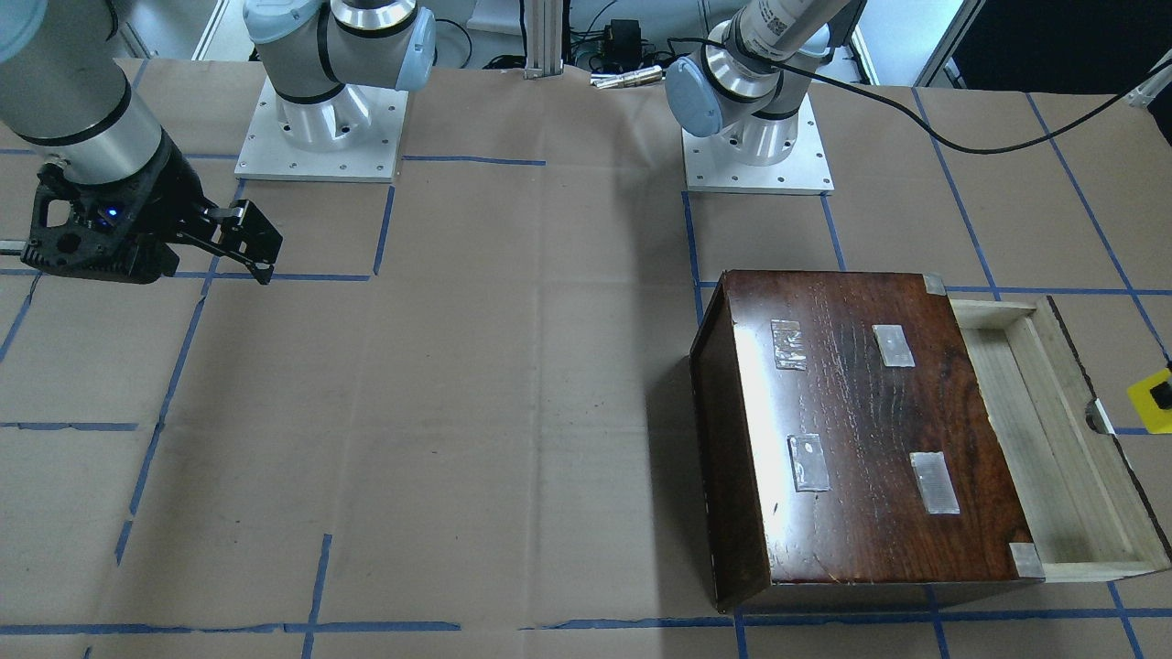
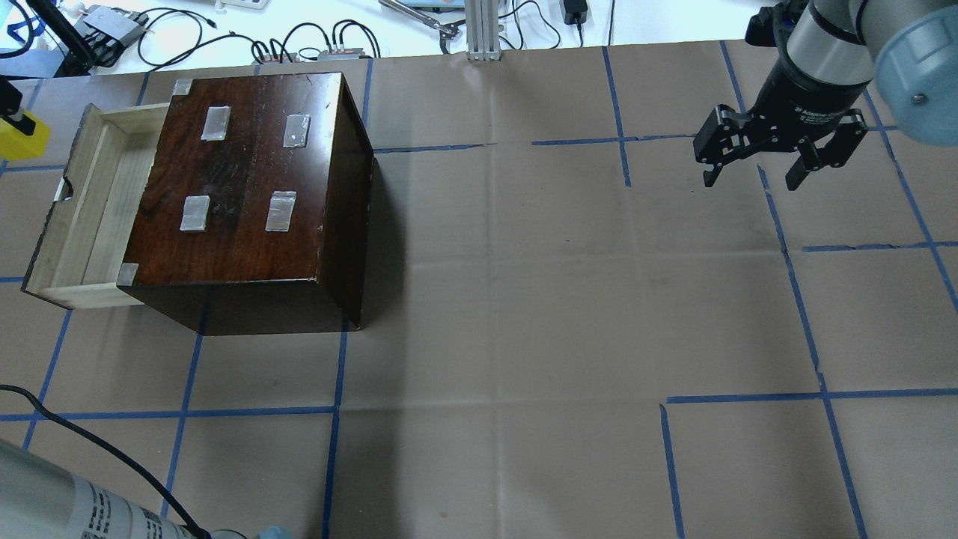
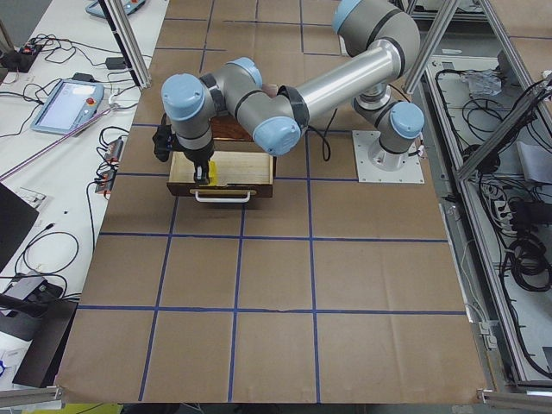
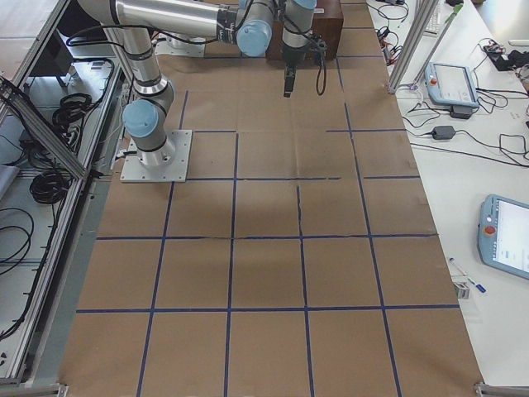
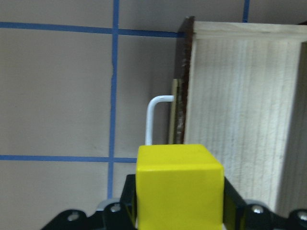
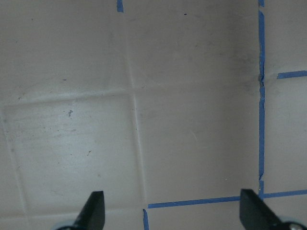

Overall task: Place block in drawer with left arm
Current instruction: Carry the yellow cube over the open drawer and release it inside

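Note:
The yellow block (image 5: 178,184) is clamped in my left gripper (image 5: 178,218), which is shut on it. It hangs in the air by the front board of the pale wooden drawer (image 5: 240,110), over the white handle (image 5: 153,115). The overhead view shows the block (image 2: 22,135) at the left edge, just outside the open drawer (image 2: 90,202). The front view shows the block (image 1: 1152,403) beside the drawer (image 1: 1053,430). My right gripper (image 2: 751,180) is open and empty, far off over bare table, and its fingertips (image 6: 93,211) show in the right wrist view.
The drawer sticks out of a glossy dark-brown box (image 2: 247,172) with tape patches on top. Blue tape lines cross the brown table cover. The arm bases (image 1: 320,128) stand at the robot's side. Cables (image 2: 314,41) lie beyond the far edge.

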Available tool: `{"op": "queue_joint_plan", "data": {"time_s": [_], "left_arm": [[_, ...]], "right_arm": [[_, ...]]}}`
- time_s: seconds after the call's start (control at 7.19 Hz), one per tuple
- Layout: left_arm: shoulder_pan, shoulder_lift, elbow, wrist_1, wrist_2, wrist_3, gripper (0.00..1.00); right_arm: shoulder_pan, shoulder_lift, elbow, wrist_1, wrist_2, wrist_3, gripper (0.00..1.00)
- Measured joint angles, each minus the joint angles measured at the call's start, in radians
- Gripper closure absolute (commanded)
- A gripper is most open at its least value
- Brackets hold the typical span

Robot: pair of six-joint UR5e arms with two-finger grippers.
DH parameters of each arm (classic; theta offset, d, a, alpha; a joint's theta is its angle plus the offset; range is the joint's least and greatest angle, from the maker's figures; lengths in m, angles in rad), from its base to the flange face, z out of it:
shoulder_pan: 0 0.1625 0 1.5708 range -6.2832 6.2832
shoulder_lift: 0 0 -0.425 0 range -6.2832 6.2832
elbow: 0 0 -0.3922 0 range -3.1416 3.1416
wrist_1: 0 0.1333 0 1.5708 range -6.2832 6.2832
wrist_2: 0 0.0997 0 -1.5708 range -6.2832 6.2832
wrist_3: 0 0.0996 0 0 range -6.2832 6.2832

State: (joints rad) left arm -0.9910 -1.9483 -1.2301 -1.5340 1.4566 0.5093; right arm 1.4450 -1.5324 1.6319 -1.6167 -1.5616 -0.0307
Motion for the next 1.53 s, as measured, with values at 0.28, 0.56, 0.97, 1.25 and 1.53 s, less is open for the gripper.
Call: {"op": "queue_joint_plan", "data": {"time_s": [0.28, 0.56, 0.97, 1.25, 1.53], "left_arm": [[-0.065, 0.071, -0.182, 0.13, 0.001, -0.09, 0.66], [-0.088, 0.097, -0.323, 0.282, 0.001, -0.125, 0.64], [-0.093, 0.094, -0.384, 0.355, 0.005, -0.133, 0.02], [-0.089, 0.089, -0.367, 0.355, 0.003, -0.133, 0.02], [-0.088, 0.114, -0.349, 0.345, 0.005, -0.134, 0.02]], "right_arm": [[0.0, 0.0, 0.0, 0.001, 0.0, 0.0, 0.0], [0.0, 0.0, 0.0, 0.0, 0.0, 0.0, 0.0], [0.0, 0.0, 0.0, 0.001, 0.0, 0.0, 0.0], [0.0, 0.0, 0.0, 0.0, 0.0, 0.0, 0.0], [0.0, 0.0, 0.0, 0.001, 0.0, 0.0, 0.0]]}}
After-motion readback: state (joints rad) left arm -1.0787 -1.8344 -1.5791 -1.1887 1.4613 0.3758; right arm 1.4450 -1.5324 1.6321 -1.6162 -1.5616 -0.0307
